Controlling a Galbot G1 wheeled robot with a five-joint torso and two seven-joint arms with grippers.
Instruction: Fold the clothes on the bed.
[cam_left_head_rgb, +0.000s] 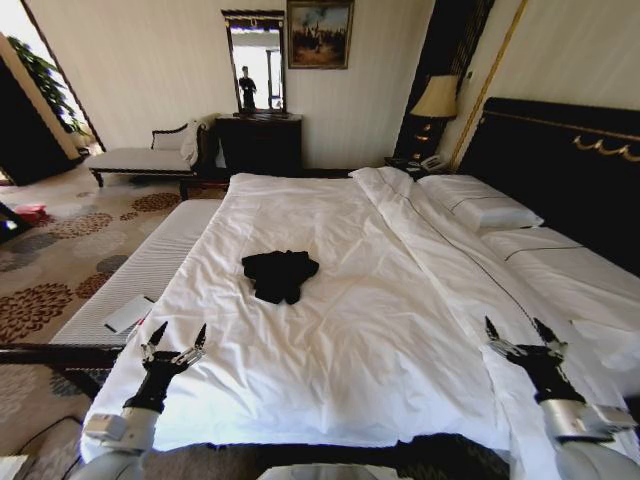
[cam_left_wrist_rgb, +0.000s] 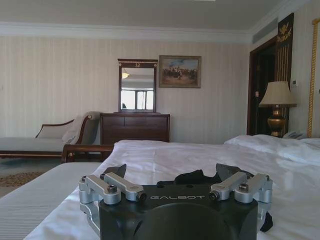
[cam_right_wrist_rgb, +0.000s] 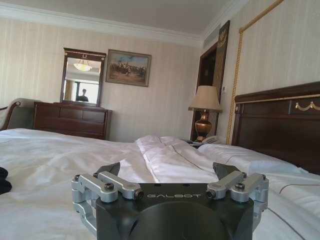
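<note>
The clothes (cam_left_head_rgb: 279, 275), a small black garment bunched into a crumpled heap, lie near the middle of the white duvet (cam_left_head_rgb: 380, 330) on the bed (cam_left_head_rgb: 560, 270), well apart from both grippers. In the left wrist view a dark edge of the clothes (cam_left_wrist_rgb: 192, 176) shows just above the gripper body, farther up the bed.

The left gripper (cam_left_head_rgb: 173, 340) hovers over the near left corner of the bed, its fingers (cam_left_head_rgb: 157, 334) spread wide, holding nothing and touching nothing. The right gripper (cam_left_head_rgb: 520, 335) hovers over the near right part of the duvet, its fingers (cam_left_head_rgb: 548, 332) likewise spread wide and empty. Both point up the bed toward the far wall.

Pillows (cam_left_head_rgb: 480, 205) lie by the dark headboard (cam_left_head_rgb: 570, 160). A lamp (cam_left_head_rgb: 436, 100) stands in the corner, and a mirror (cam_left_head_rgb: 255, 62) sits above a dark dresser (cam_left_head_rgb: 260, 140) on the far wall.
</note>
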